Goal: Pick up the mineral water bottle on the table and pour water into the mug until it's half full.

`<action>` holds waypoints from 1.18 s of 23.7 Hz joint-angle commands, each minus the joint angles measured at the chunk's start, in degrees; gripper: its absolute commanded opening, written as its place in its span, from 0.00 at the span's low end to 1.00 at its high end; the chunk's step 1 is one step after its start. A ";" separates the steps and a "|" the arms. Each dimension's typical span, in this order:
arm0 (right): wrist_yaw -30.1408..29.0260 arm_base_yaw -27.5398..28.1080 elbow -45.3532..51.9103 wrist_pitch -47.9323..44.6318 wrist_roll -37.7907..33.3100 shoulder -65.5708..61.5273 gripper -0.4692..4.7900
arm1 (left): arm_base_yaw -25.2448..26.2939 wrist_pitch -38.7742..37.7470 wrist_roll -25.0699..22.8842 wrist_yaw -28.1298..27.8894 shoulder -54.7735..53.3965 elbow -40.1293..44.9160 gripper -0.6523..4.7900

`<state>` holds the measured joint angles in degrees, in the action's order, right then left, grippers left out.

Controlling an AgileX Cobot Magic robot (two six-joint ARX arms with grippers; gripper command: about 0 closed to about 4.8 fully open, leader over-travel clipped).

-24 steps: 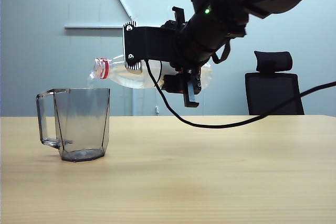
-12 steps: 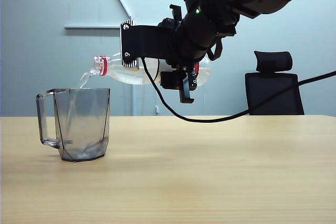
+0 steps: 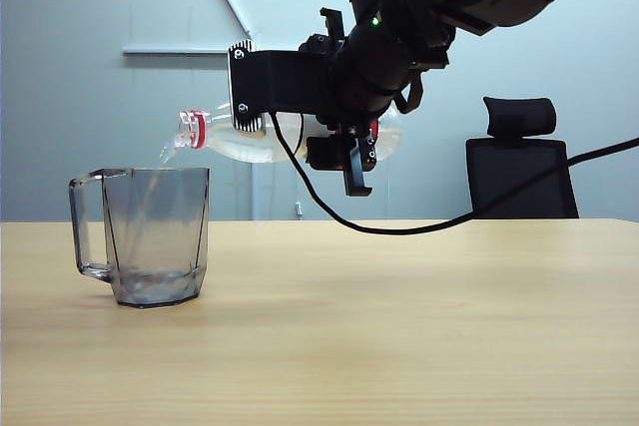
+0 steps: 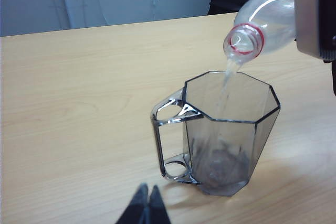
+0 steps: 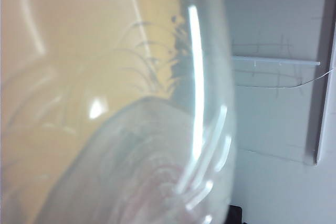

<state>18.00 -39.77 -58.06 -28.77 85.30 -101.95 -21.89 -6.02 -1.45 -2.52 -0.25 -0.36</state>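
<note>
We're seeing even, bright light throughout; the mug (image 3: 150, 236) is casting only a faint shadow on the bench (image 3: 399, 326). In the right wrist view the mineral water bottle (image 5: 121, 129) is filling the frame, blurring, glaring in white streaks.

Mineral water bottle (image 3: 235, 140), clear plastic with red neck ring, uncapped, held nearly horizontal above the table (image 3: 399, 326), mouth tipped slightly downward just above the rim of the mug (image 3: 150, 236); body clamped in the right gripper (image 3: 300, 112), red label partly hidden behind it. Water (image 4: 224, 85), a thin clear stream, falling from the mouth into the mug, with a shallow pool on the bottom. Mug smoky-grey, transparent, faceted, upright on the pale wood-grain table, angular handle turned away from the bottle. Left gripper (image 4: 146, 208) low beside the mug's handle, fingertips together, touching nothing.
</note>
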 commanded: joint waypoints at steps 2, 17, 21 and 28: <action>0.33 -0.11 -0.55 -3.15 0.48 0.68 0.61 | 0.07 0.48 0.17 0.17 -0.09 -0.15 0.12; 0.35 -0.11 -0.55 -3.13 0.48 0.68 0.60 | 0.07 0.48 0.17 0.17 -0.09 -0.15 0.12; 0.57 -0.11 -0.52 -3.13 0.48 0.68 0.60 | 0.07 0.48 0.17 0.17 -0.09 -0.15 0.12; 1.42 -0.11 -0.52 -3.13 0.46 0.68 0.60 | 0.07 0.48 0.17 0.17 -0.09 -0.15 0.12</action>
<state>19.31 -39.77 -58.06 -28.88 85.97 -101.93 -21.89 -6.02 -1.45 -2.52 -0.25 -0.38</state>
